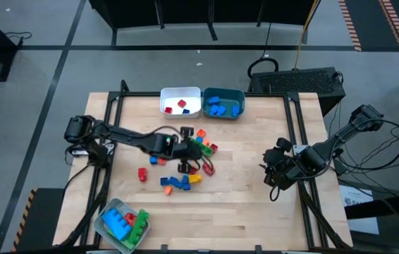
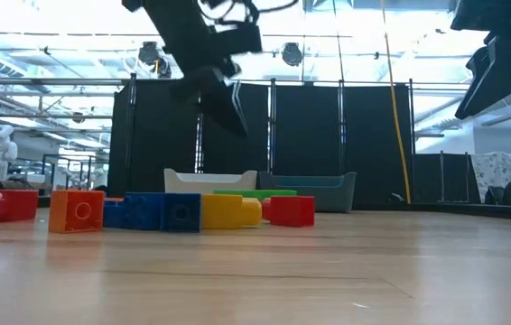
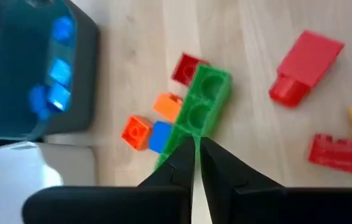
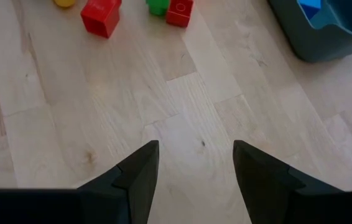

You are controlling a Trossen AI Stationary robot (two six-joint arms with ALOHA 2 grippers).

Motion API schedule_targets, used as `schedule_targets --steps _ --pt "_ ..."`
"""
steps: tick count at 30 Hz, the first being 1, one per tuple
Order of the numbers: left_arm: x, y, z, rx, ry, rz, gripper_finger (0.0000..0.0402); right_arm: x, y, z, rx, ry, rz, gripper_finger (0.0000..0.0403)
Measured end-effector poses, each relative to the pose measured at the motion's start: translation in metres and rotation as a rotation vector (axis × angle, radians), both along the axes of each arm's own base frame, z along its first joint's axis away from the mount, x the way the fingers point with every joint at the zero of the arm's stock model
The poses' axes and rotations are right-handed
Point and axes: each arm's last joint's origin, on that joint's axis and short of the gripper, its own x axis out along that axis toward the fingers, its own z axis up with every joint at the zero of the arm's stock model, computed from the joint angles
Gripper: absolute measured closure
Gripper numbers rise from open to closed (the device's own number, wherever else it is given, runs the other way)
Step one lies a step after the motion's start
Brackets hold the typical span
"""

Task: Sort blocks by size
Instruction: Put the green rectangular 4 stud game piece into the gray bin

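Your left gripper [image 3: 195, 149] hangs over the loose blocks [image 1: 185, 159] mid-table, its jaws pressed nearly together just above a long green brick [image 3: 199, 107] that lies beside small orange, blue and red pieces. Your right gripper [image 4: 196, 163] waits with jaws spread over bare wood near the table's right edge, well away from the teal bin [image 4: 325, 31] holding blue bricks

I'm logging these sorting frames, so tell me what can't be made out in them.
- Left end effector: fingers nearly closed over the green brick; an actual grip is unclear in the left wrist view.
- White bin: contents hidden behind its wall in the low view.
- Teal bin: cut off by the right wrist view's edge.
- Grey bin: individual brick sizes too small in the high view.
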Motion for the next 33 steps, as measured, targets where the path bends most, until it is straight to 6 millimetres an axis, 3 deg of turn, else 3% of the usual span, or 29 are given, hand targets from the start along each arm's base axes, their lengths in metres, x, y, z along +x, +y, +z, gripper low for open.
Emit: schedule_targets --steps 4,9,14,18,25,33 --pt "0.002 0.025 -0.002 -0.124 0.001 -0.007 0.0355 0.0 0.0 0.0 0.0 0.0 -0.001 0.0211" --pt "0.003 0.049 -0.006 -0.159 -0.001 0.046 0.0292 0.0 0.0 0.0 -0.003 0.002 0.004 0.0211" --pt "0.008 0.057 -0.02 -0.171 0.028 0.07 0.0219 0.0 0.0 0.0 -0.009 0.006 0.013 0.0211" --pt "0.013 0.055 -0.033 -0.176 0.068 0.067 0.0184 0.0 0.0 0.0 -0.012 0.008 0.018 0.0211" --pt "0.019 0.053 -0.04 -0.184 0.085 0.049 0.0175 0.0 0.0 0.0 -0.014 0.009 0.019 0.0211" --pt "0.023 0.063 -0.067 -0.196 0.16 0.065 0.0175 0.0 0.0 0.0 -0.014 0.009 0.02 0.0211"
